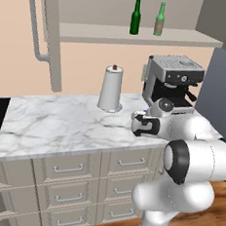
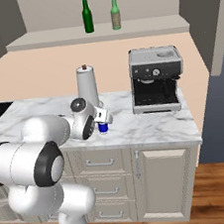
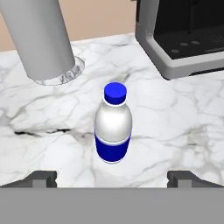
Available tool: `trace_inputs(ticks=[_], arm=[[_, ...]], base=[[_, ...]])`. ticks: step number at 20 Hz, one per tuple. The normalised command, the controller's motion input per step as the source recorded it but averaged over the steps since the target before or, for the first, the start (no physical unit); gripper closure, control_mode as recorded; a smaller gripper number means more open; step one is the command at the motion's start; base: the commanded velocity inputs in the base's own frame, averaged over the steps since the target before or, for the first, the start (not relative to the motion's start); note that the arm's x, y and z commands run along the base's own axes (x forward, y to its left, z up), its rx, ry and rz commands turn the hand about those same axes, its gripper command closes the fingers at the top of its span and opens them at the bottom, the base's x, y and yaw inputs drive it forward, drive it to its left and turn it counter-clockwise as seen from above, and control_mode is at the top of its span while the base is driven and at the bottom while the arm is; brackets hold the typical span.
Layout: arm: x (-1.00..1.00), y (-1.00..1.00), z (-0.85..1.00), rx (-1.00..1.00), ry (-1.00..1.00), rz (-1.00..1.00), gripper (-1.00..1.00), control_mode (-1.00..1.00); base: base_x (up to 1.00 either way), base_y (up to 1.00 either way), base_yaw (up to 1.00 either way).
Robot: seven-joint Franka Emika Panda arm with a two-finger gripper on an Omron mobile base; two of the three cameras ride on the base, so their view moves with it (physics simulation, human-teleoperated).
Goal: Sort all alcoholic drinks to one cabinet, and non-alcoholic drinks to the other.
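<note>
Step in hand: approach to the white bottle [image 3: 113, 127], a non-alcoholic drink. The tool [image 3: 112, 178] is seen fully open and empty; the bottle stands upright on the surface [image 3: 175, 131], just ahead of the tool and centred between its jaws, untouched. An advance and closure about the body are judged necessary next. Two green bottles [image 1: 136, 17] stand on the shelf [image 1: 142, 37] well above. In the base views the white bottle is largely masked by the arm; no clear bottle can be made out

Glossy white rounded arm [image 1: 193, 162] segments with black joint bands
</note>
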Motion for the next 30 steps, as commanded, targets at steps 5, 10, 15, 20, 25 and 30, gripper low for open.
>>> trace_inputs(ticks=[5,10,15,20,25,30], arm=[[0.15,-0.01,-0.06,0.00,0.02,-0.01,-1.00,-1.00],[0.14,0.00,-0.09,0.00,0.02,0.00,-1.00,-1.00],[0.13,0.00,-0.10,0.00,0.02,0.00,-1.00,-1.00],[0.11,-0.02,-0.09,0.00,0.01,-0.01,-1.00,-1.00],[0.11,-0.01,-0.10,0.00,0.00,-0.01,-1.00,-1.00],[0.13,-0.01,-0.10,0.00,0.00,-0.01,-1.00,-1.00]], base=[[0.00,0.00,0.00],[0.00,0.00,0.00],[0.00,0.00,0.00],[0.00,0.00,0.00],[0.00,0.00,0.00],[0.00,0.00,0.00]])
